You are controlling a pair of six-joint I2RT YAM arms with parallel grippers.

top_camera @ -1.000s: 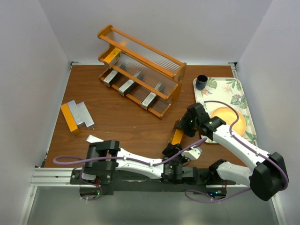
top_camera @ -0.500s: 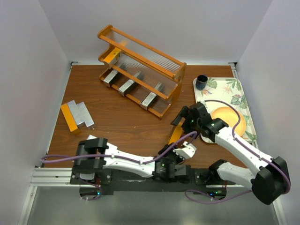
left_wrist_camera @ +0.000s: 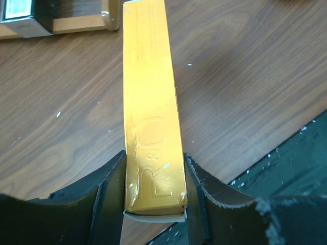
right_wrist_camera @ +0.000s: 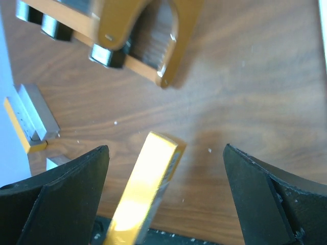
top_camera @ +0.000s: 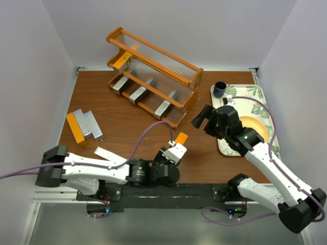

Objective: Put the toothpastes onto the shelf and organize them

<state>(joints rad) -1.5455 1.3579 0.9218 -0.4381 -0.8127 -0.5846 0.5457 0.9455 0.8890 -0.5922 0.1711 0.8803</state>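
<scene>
Left gripper (left_wrist_camera: pixel 153 176) — jaws closed tight on orange toothpaste carton (left_wrist_camera: pixel 150 97), gripped at near end; far end points toward shelf (top_camera: pixel 193 91), probably left free for sliding in. Carton in front of shelf, close to it. Right gripper (top_camera: pixel 201 118) wide open, empty — off shelf's right end, likely clearing way. Silver cartons (top_camera: pixel 137 93) on shelf's lowest tier.

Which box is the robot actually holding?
The orange carton in the left end effector; all others lie on the table or sit in the shelf.
</scene>
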